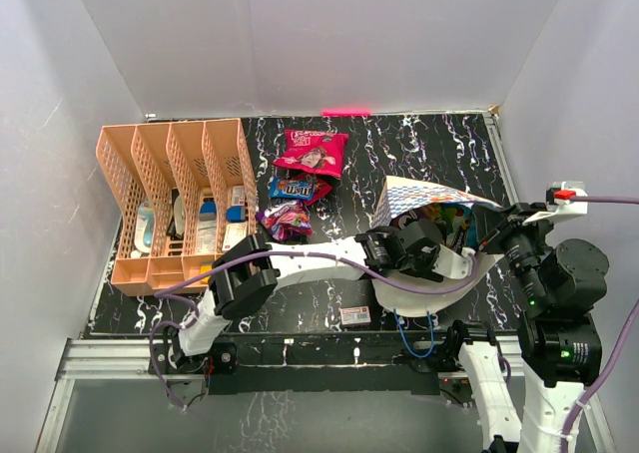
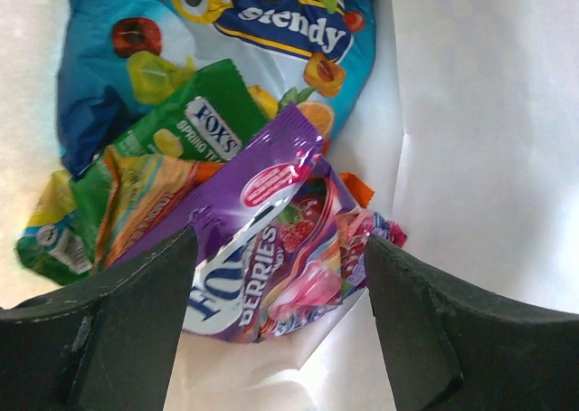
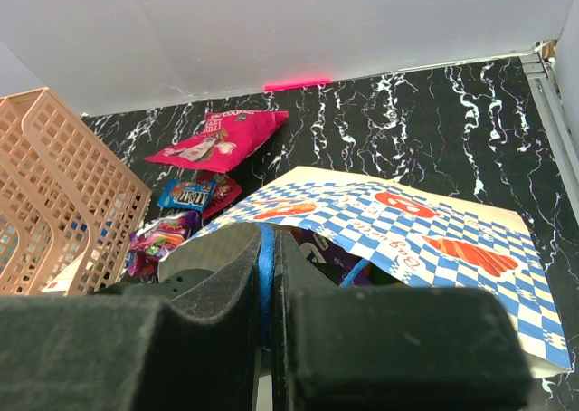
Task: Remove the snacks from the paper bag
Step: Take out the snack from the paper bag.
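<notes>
The blue-and-white checkered paper bag (image 1: 429, 199) lies on its side at the right, mouth toward the arms. My left gripper (image 2: 280, 248) is inside it, against the cream lining (image 2: 479, 139). It is open, its fingers either side of a purple Fox's berries packet (image 2: 262, 203) without pinching it. Behind that lie green (image 2: 194, 126), orange (image 2: 136, 198) and blue (image 2: 226, 31) snacks. My right gripper (image 3: 271, 234) is shut on the bag's blue cord handle (image 3: 265, 275). Outside the bag lie a magenta packet (image 1: 312, 152), a blue M&M's packet (image 1: 298, 187) and a purple packet (image 1: 284, 219).
A peach-orange divider rack (image 1: 170, 194) holding small items stands at the left. A small white flat box (image 1: 354, 315) lies near the table's front edge. White walls close in the black marbled table (image 1: 419, 144) on three sides.
</notes>
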`<state>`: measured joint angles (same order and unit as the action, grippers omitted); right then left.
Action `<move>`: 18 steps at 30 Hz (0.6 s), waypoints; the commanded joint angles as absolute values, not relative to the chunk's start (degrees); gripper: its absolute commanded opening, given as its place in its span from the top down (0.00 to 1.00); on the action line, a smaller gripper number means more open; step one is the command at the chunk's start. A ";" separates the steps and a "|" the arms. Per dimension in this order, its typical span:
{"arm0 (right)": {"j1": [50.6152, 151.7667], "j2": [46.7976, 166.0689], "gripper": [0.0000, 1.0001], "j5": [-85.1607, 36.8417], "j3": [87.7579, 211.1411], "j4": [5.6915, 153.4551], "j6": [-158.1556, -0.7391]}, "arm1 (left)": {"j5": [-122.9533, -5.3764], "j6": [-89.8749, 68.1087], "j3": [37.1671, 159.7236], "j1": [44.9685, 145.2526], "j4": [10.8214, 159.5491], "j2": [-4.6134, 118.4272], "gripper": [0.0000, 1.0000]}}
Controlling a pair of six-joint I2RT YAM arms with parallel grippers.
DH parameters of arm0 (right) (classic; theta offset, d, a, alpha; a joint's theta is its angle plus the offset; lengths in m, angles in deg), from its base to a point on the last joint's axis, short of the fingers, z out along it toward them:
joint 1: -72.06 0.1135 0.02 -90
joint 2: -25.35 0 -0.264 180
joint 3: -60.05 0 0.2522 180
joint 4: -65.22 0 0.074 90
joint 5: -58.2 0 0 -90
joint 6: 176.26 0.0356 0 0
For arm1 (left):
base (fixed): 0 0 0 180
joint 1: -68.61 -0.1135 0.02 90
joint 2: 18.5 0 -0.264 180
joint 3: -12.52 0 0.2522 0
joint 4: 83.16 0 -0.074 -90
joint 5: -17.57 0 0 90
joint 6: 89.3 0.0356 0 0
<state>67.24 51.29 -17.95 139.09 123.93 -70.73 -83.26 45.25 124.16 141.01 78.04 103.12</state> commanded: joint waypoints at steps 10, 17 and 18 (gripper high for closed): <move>67.58 51.77 0.92 -17.01 142.28 120.20 -69.91 | -85.47 46.03 129.85 139.45 82.23 109.57 0.28; 67.58 51.75 0.92 -16.86 142.29 120.33 -69.75 | -89.40 47.17 130.47 138.98 84.19 112.53 0.40; 67.64 51.68 0.92 -16.78 142.22 120.29 -69.76 | -90.01 46.81 130.96 138.85 84.05 113.14 0.47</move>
